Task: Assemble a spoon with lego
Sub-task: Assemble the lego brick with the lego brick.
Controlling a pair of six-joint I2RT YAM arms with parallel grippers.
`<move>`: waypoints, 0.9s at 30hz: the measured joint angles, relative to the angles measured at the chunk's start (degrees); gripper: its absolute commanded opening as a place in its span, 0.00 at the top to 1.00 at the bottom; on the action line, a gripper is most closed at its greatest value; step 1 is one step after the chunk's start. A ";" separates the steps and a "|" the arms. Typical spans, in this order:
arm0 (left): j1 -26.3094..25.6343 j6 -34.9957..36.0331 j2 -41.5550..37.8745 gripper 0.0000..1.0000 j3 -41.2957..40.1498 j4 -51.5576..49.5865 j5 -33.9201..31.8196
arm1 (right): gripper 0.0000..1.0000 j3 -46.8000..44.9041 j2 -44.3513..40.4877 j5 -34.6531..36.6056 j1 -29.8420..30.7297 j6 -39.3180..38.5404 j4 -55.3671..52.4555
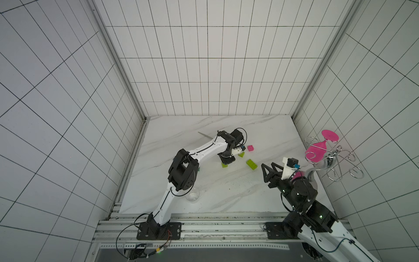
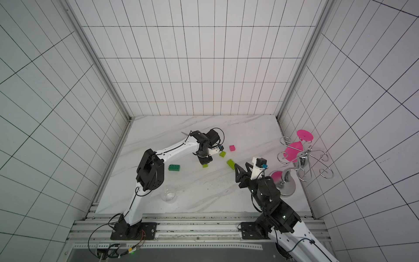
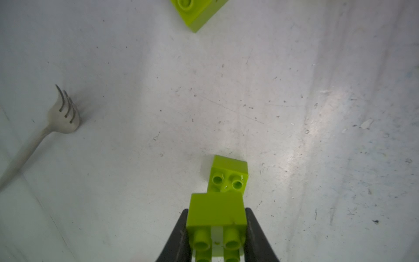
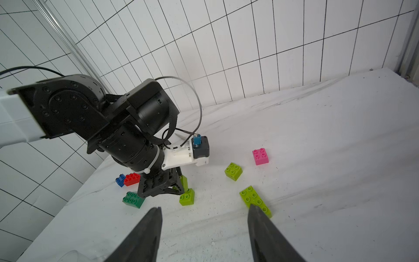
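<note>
The left gripper [image 3: 216,211] was clamped on a small lime green brick [image 3: 217,205], one black finger on each side and the brick's studs turned back toward the wrist. It hung low over the middle of the marble table [image 1: 226,195], right above a second small lime brick [image 3: 229,175] that lay studs-up; whether the two touched could not be told. A third small lime brick [image 4: 233,171] sat just to the far right of them. The pink brick [image 4: 260,156] lay a little farther on, and the long lime brick [image 4: 254,199] lay nearer and to the right. The dark green brick [image 2: 174,167] lay to the left, by the left arm's elbow. In the right wrist view the red brick [image 4: 132,179] and blue brick [image 4: 120,180] sat side by side beyond it. So the lego lay scattered about the table's middle. The right gripper [image 4: 204,207] stood open and empty, held above the table just to the right of the long lime brick. A metal fork [image 3: 65,115] lay to the far left of the bricks.
</note>
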 measured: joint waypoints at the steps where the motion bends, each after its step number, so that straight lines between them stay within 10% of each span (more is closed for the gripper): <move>1: -0.02 0.61 0.31 0.87 0.57 -0.44 0.63 | 0.36 0.00 0.28 -0.02 0.00 0.00 0.00; 27: 1.22 5.75 4.04 0.86 1.86 -3.63 2.99 | 0.36 0.00 3.43 -0.39 0.00 -0.02 0.02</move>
